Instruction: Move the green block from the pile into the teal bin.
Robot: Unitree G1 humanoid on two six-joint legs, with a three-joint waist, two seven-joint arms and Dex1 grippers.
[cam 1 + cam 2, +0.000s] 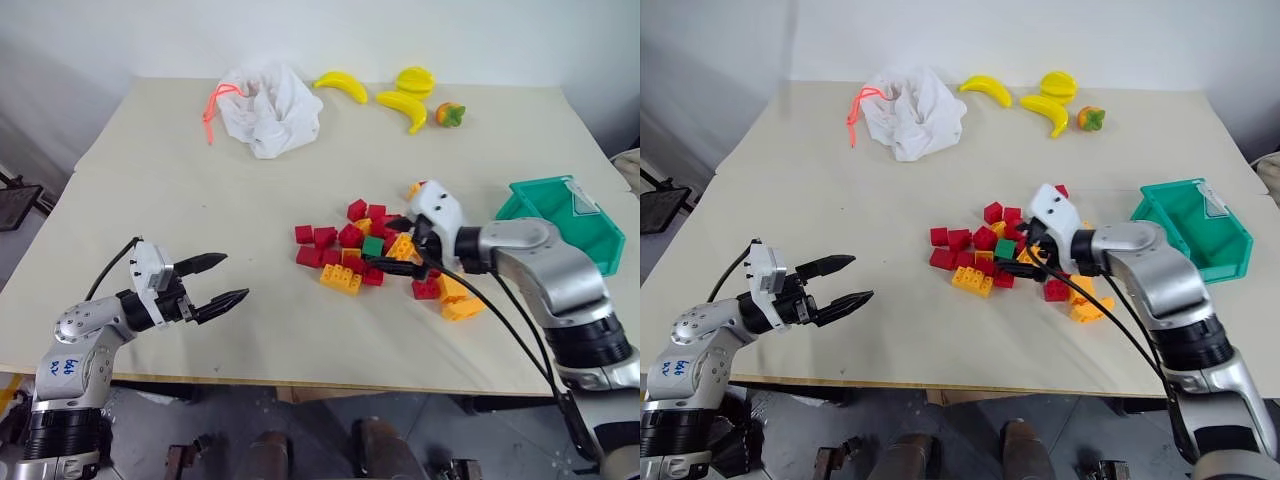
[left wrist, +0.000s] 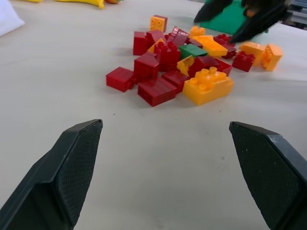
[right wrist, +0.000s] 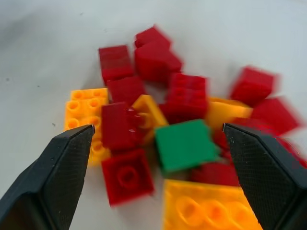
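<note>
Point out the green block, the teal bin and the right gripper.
green block (image 3: 186,145), right wrist view, its flat top face.
teal bin (image 1: 602,243), left eye view, its outer side wall.
right gripper (image 1: 392,242), left eye view, midway between its fingertips.

A robot test lab, by the look of it: a plain beige wooden bench (image 1: 200,180) against a bare white wall (image 1: 300,30), set out with plastic toy bricks (image 1: 350,250), yellow toy fruit (image 1: 400,95) at the far edge, and a teal plastic storage bin (image 1: 590,235) on the right.
</note>
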